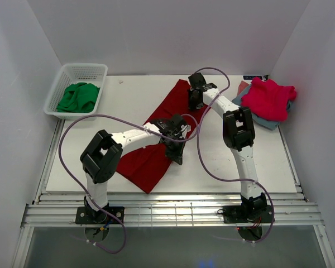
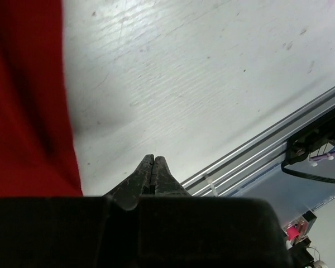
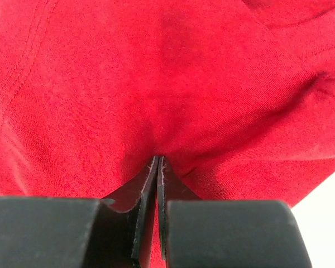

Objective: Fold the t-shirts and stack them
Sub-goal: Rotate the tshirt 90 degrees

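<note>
Two pincers, both closed: the right gripper (image 3: 158, 160) clamps a puckered fold of the dark red t-shirt (image 1: 148, 167), which lies slantwise mid-table. The left gripper (image 2: 153, 162) has its fingers pressed together over the scuffed white table (image 1: 128, 100), just beside the shirt's edge. Open board lies to the left. A pink-red shirt (image 1: 268, 97) tops grey-blue folded ones (image 1: 266, 123) far right, near the white wall (image 1: 318, 84). The cloth is soft knit with a stitched seam.

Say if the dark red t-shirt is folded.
Not neatly folded: the dark red cloth t-shirt lies as a long diagonal band.
</note>
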Robot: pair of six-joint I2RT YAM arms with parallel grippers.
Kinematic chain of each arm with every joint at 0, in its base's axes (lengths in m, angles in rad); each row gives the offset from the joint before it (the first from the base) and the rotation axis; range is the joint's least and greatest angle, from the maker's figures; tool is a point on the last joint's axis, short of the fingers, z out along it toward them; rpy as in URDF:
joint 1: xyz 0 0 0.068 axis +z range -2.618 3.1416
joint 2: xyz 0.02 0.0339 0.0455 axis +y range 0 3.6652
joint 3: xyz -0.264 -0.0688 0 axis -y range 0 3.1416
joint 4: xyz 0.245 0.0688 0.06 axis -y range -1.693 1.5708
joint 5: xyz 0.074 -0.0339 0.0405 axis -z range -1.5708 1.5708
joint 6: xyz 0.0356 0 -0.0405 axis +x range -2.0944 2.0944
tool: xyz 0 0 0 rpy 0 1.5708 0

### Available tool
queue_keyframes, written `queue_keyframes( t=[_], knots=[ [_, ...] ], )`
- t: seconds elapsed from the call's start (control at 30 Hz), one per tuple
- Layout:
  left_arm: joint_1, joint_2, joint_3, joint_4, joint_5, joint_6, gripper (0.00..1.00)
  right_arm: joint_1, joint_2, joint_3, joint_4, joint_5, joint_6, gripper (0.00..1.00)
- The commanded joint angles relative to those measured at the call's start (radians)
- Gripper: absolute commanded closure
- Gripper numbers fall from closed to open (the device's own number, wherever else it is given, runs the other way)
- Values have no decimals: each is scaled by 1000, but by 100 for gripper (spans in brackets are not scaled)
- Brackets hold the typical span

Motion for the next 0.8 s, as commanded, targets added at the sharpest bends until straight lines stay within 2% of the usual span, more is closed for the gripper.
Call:
queue_keyframes(
  t=[0.0,0.13,0.2,0.3,0.5,0.6,0.77],
  knots=[
    [-9,14,68,14,39,-10,100,0,88,65,31,-116,29,92],
    [-9,-44,85,-27,-93,-31,100,-10,101,104,38,-154,40,92],
    [-9,-86,81,-55,-246,-31,100,-13,70,63,61,-157,39,92],
    [-10,-170,73,-125,-442,-31,100,-16,0,-22,141,-151,28,92],
    [-10,-259,55,-334,-680,-86,100,-33,-56,4,141,-130,5,92],
    [-9,-261,10,-403,-693,-102,100,-36,-97,-11,137,-130,5,92],
    [-9,-255,-94,-403,-624,-107,100,-34,-158,-75,123,-68,-7,92]
  ],
)
